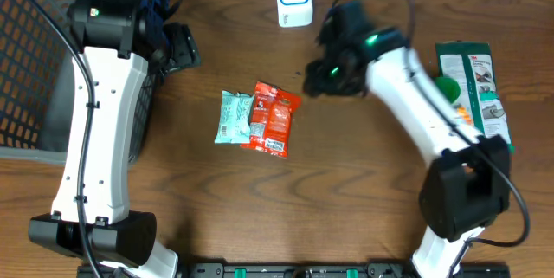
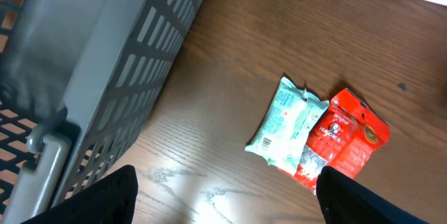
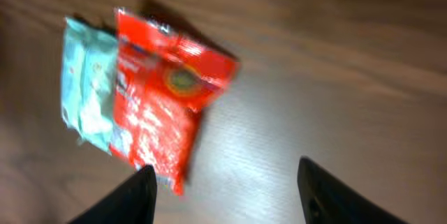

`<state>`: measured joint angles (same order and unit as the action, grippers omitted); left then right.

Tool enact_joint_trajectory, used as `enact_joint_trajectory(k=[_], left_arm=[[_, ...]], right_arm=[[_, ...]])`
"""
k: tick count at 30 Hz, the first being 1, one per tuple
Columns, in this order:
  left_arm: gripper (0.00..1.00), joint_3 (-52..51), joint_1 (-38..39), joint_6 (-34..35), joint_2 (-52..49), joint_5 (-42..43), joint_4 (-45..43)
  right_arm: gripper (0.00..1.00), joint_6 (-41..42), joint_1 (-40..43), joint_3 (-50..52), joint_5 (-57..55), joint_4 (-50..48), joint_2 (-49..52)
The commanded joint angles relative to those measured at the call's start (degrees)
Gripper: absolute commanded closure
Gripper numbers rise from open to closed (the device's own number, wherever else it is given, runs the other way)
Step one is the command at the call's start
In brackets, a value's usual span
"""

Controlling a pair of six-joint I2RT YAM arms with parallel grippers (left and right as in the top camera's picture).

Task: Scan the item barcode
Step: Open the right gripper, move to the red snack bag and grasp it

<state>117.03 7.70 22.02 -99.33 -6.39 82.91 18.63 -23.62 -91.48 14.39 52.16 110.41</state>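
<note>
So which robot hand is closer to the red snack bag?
Right. The right gripper hangs past the upper right corner of the red snack bag in the overhead view; the left gripper sits farther off, beside the grey basket.

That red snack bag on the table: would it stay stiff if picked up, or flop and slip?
Probably floppy: the red snack bag is a thin, crinkled pouch lying flat. Its glossy film catches light, so it may slip in a pincer. It looks light, and since it touches the pale green packet, a push would likely shift both.
</note>
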Motion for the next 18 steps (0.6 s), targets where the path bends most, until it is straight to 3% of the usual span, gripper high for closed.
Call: enact_joint_trajectory(k=[1,7,10,12,13,18], left_arm=[[0.18,0.17,-0.02,-0.79,0.33,-0.92,0.24],[0.18,0.17,-0.02,-0.76,0.33,-0.92,0.22],[0.18,0.17,-0.02,-0.79,0.33,-0.72,-3.17],[0.04,0.17,-0.02,-0.76,0.33,-0.7,-5.11],[0.02,0.2,-0.02,-0.79,0.33,-0.46,-5.42],[0.02,0.11,0.04,-0.81,0.09,4.44,-1.25]], right_arm=[[0.4,6.21,-3.8,8.81,1.33,-9.7,-0.11],[0.48,9.64,-6.47,18.86,1.38,-24.35,-0.11],[0.46,9.81,-5.79,19.43,1.36,-24.83,-0.11],[0.46,9.79,-5.25,19.43,1.44,-24.33,-0.11],[0.46,9.53,-4.81,19.45,1.92,-23.91,-0.11],[0.44,6.69,-2.56,19.45,5.84,-22.84,-0.11]])
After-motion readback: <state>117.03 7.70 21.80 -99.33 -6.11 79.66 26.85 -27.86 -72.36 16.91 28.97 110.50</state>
